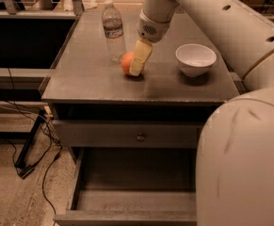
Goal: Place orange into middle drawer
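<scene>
The orange [126, 62] sits on the grey cabinet top [94, 81], just right of a water bottle. My gripper [133, 66] reaches down from the white arm and stands right at the orange, its cream-coloured part covering the fruit's right side. The far side of the orange is hidden. The middle drawer [132, 194] is pulled out at the bottom of the view, with low side walls and a bare grey floor.
A clear plastic water bottle [113, 29] stands left of the orange. A white bowl [196, 59] sits to its right. A closed drawer front with a small round knob [140, 137] is above the open drawer. Black cables [33, 149] lie on the floor at left. My white arm body [245, 164] fills the lower right.
</scene>
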